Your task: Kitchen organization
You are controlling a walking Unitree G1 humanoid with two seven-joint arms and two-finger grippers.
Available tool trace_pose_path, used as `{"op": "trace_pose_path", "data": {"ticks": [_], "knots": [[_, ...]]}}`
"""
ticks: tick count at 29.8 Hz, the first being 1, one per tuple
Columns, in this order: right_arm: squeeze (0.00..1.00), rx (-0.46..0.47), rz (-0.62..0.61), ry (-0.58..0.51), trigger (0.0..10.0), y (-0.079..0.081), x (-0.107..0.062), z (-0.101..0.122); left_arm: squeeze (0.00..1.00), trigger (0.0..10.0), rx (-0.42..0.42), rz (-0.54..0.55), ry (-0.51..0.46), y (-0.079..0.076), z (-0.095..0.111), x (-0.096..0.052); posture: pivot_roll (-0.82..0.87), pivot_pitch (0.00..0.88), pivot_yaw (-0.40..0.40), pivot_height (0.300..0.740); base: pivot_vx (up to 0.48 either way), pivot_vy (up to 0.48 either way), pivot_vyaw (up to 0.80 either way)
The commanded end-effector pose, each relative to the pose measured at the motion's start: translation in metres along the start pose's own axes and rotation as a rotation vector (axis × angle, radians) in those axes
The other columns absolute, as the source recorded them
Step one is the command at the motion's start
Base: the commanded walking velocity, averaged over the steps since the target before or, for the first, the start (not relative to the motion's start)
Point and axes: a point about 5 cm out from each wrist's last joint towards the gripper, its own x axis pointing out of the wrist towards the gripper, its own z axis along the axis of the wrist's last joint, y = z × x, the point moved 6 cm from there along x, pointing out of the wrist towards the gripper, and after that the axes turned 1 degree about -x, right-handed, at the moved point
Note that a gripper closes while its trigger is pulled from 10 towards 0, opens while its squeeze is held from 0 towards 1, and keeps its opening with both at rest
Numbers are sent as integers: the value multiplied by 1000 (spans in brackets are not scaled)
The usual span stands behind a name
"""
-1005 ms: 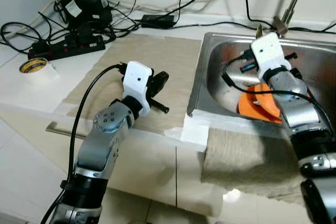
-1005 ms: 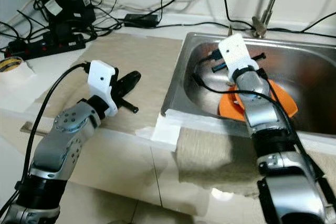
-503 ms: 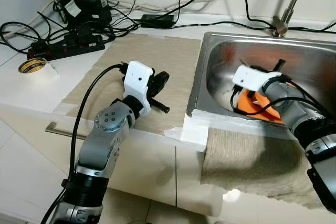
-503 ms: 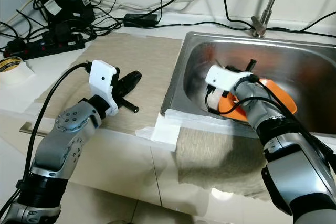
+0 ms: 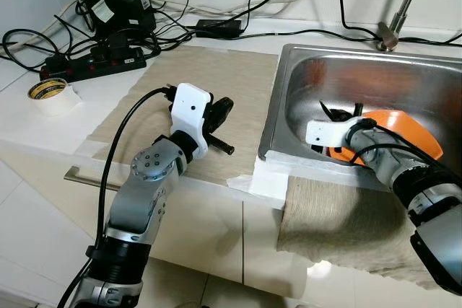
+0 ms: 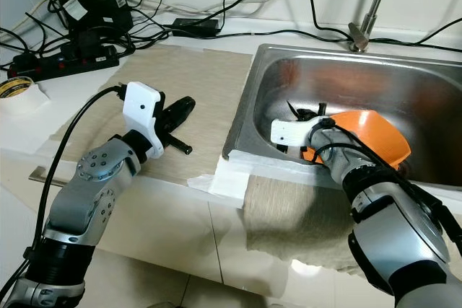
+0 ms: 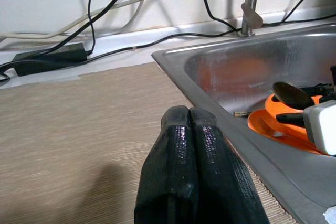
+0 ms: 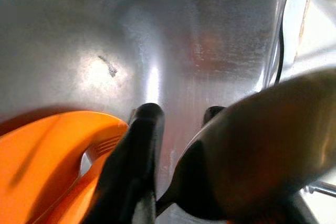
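Left eye view: the left gripper (image 5: 222,110), fingers pressed together on nothing, hovers over the beige mat (image 5: 195,77), while inside the steel sink (image 5: 303,77) the right gripper (image 8: 176,129), fingers parted, reaches beside the orange plate (image 5: 397,124).

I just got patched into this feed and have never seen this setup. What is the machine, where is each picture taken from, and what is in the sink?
This is a humanoid robot with two silver arms, each ending in a hand of two black fingers. The two wide pictures come from its head, looking down at a kitchen counter. The other two come from cameras on its wrists.

The left hand hovers shut over a beige mat on the counter. The right hand is down in the steel sink, open, beside an orange plate; its wrist view shows a dark spoon-like thing close to the fingers. A tape roll and a power strip with cables lie at the back left.
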Motion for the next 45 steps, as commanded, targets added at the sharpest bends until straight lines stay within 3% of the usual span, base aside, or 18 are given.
{"op": "trace_pose_path", "data": {"ticks": [1, 14, 15, 19, 24, 26, 29, 31, 32, 34, 35, 36, 37, 41, 45], "knots": [[1000, -33, 11, -16, 10000, 2, 1, 5, 0, 10000, 18, 10, -10, 3, 5, 2, -62, 0, 77, 736, 0, 0, 0], [1000, -173, 21, -38, 10000, 6, 2, 9, 0, 10000, 22, 3, -5, 2, 4, 2, -64, 0, 78, 736, 0, 0, 0], [1000, -250, -1, -37, 10000, 1, 2, 8, 0, 10000, 23, 2, -4, 2, 4, 1, -63, 0, 78, 736, 0, 0, 0], [1000, -315, -20, -33, 10000, -3, 2, 7, 0, 10000, 23, 2, -4, 2, 4, 1, -63, 0, 78, 736, 0, 0, 0], [1000, -230, -57, -46, 10000, -11, 2, 11, 0, 10000, 27, 0, -3, 2, 4, 1, -63, 0, 77, 736, 0, 0, 0], [1000, -119, -95, -50, 10000, -19, 3, 15, 0, 10000, 28, -2, -3, 2, 4, 1, -65, 0, 78, 736, 0, 0, 0], [1000, 224, -160, -51, 10000, -33, 4, 18, 0, 10000, 31, -4, -3, 2, 3, 2, -65, 0, 79, 736, 0, 0, 0], [1000, 226, -168, -46, 10000, -35, 4, 17, 0, 10000, 32, -4, -3, 2, 3, 2, -66, 0, 80, 736, 0, 0, 0], [1000, 355, -174, -41, 10000, -37, 4, 15, 0, 10000, 32, -5, -3, 1, 4, 2, -65, 0, 78, 736, 0, 0, 0], [1000, 512, -170, -42, 10000, -37, 5, 15, 0, 10000, 33, -7, -2, 1, 4, 3, -66, 0, 79, 736, 0, 0, 0], [1000, 512, -170, -42, 10000, -37, 5, 15, 0, 10000, 33, -7, -2, 1, 4, 3, -66, 0, 79, 736, 0, 0, 0], [1000, 629, -168, -45, 10000, -38, 5, 15, 0, 10000, 34, -7, -2, 2, 4, 3, -65, 0, 78, 736, 0, 0, 0], [1000, 629, -168, -45, 10000, -38, 5, 15, 0, 10000, 34, -7, -2, 2, 4, 3, -65, 0, 78, 736, 0, 0, 0], [1000, 839, -170, -53, 10000, -40, 5, 13, 0, 10000, 35, -7, -3, 1, 4, 3, -64, 0, 77, 736, 0, 0, 0], [1000, 980, -180, -51, 10000, -41, 5, 9, 0, 10000, 35, -7, -3, 1, 4, 3, -63, 0, 77, 736, 0, 0, 0]]}}
